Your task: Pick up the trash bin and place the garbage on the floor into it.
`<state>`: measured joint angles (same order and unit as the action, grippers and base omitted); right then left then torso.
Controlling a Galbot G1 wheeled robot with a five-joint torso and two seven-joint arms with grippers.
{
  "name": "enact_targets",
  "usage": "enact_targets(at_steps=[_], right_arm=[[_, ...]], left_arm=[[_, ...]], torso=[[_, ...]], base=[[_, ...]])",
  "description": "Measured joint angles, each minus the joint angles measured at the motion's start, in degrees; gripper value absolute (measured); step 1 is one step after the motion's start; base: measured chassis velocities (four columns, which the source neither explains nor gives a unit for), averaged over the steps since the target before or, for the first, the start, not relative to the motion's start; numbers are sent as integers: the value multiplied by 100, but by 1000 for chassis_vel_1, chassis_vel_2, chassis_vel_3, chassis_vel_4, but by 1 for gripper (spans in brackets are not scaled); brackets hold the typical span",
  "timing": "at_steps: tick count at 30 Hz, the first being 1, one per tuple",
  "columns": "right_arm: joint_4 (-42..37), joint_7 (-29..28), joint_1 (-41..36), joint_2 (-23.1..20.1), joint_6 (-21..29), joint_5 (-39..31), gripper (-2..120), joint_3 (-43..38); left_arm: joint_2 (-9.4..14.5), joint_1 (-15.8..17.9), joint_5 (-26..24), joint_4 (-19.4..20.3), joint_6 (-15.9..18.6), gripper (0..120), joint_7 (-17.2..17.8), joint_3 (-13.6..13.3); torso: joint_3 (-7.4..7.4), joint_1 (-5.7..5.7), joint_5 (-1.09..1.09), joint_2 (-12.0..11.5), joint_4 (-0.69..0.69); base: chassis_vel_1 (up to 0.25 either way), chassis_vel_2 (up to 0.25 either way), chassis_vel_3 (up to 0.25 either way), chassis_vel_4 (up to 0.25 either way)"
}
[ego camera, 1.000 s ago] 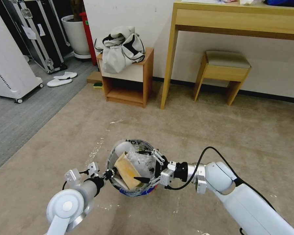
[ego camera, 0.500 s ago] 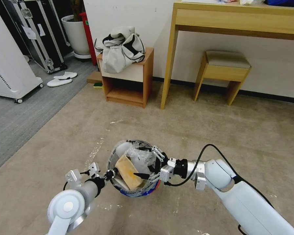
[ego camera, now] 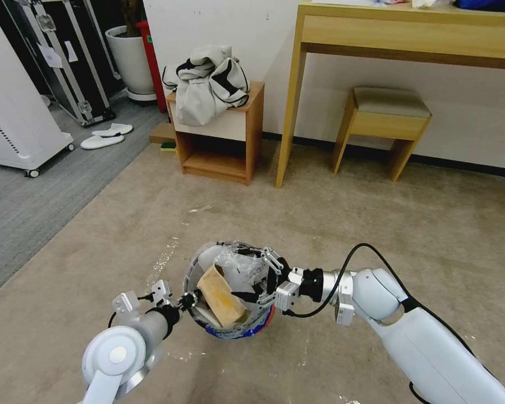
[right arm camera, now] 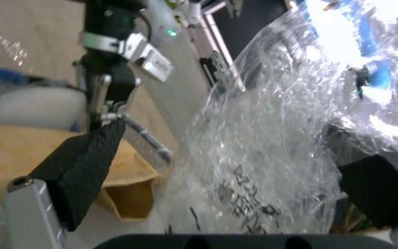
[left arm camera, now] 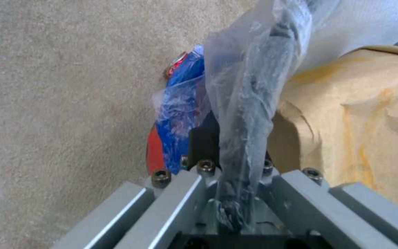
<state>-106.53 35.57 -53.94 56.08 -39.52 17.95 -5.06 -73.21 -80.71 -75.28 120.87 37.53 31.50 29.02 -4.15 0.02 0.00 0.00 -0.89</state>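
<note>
Trash bin point(ego camera: 230, 328) — left gripper point(ego camera: 189, 298) fingers pinching its lined rim, holding it off the floor point(ego camera: 376, 224). Right gripper point(ego camera: 258, 283) — fingers spread over the bin mouth around the clear plastic wad point(right arm camera: 254, 166), likely releasing it inside.

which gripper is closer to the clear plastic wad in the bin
Right. The right gripper is open over the trash bin with its fingers either side of the clear plastic wad; the left gripper is clamped on the bin's opposite rim.
</note>
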Motion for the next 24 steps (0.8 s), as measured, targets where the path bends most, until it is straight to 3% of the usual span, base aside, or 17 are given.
enact_targets(at_steps=[5, 24], right_arm=[[-120, 83, 80, 30, -205, 326, 100, -58], [-665, 82, 143, -83, -57, 311, 100, -108]], left_arm=[[-12, -20, 13, 11, 0, 0, -1, 11], [-55, -72, 149, 18, -8, 0, -41, 72]], torso=[[0, 0, 0, 0, 0], [0, 0, 0, 0, 0]], base=[[0, 0, 0, 0], [0, 0, 0, 0]])
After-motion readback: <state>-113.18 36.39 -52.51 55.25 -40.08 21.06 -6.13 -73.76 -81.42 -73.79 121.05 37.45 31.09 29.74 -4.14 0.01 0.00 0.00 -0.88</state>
